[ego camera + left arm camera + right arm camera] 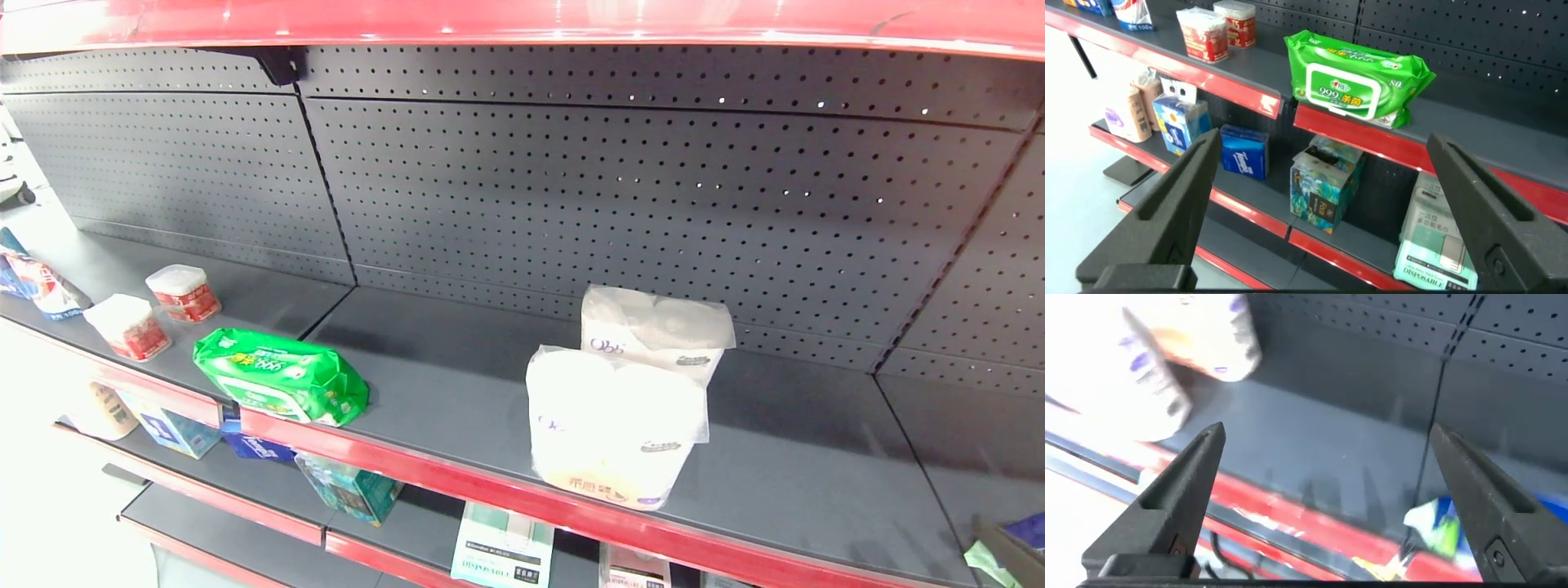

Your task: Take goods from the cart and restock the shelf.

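Two white tissue-roll packs stand on the dark shelf, the front one near the red edge and the second just behind it. A green wet-wipes pack lies at the shelf's front edge to the left. My left gripper is open, with nothing between its fingers, in front of the lower shelves below the wipes. My right gripper is open and empty, facing the shelf right of a white pack.
Two small red-and-white tubs and a blue-red bag sit at the shelf's left. Lower shelves hold boxed tissues, a blue box and other packs. A green-blue item lies at the right end.
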